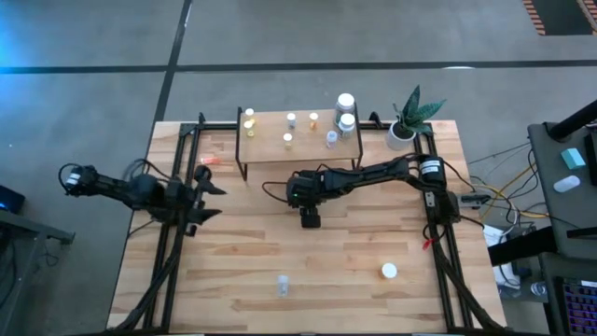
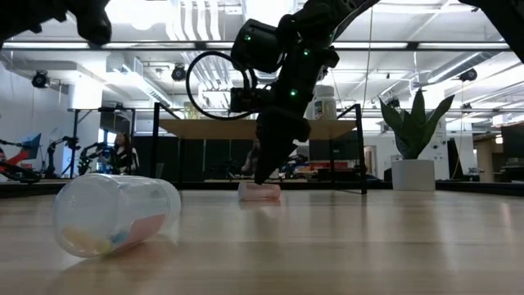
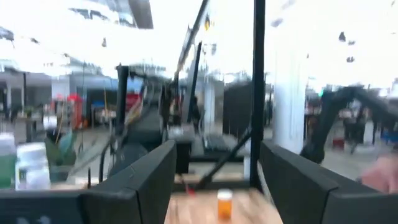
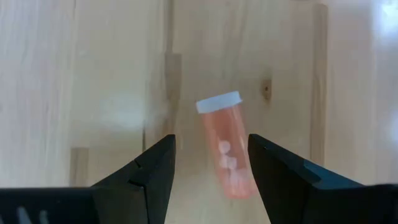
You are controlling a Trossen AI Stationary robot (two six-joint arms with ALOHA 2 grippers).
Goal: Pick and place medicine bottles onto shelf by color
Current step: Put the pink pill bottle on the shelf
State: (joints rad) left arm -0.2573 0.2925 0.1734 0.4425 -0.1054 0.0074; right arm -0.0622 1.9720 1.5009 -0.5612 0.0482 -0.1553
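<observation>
Right claw [image 4: 211, 165] open over 1 orange bottle [image 4: 224, 146], 2 bottles loose on table [image 1: 233, 261]

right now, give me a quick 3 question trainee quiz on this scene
1. True or false: the right gripper is already clamped on the orange bottle.
2. Where does the potted plant stand? A) beside the shelf, at the table's far right corner B) on the shelf C) at the near edge
3. Fill in: the clear bottle at the table's near edge lies on its ____.

Key
1. False: the bottle lies on the table between open fingers.
2. A
3. side
</observation>
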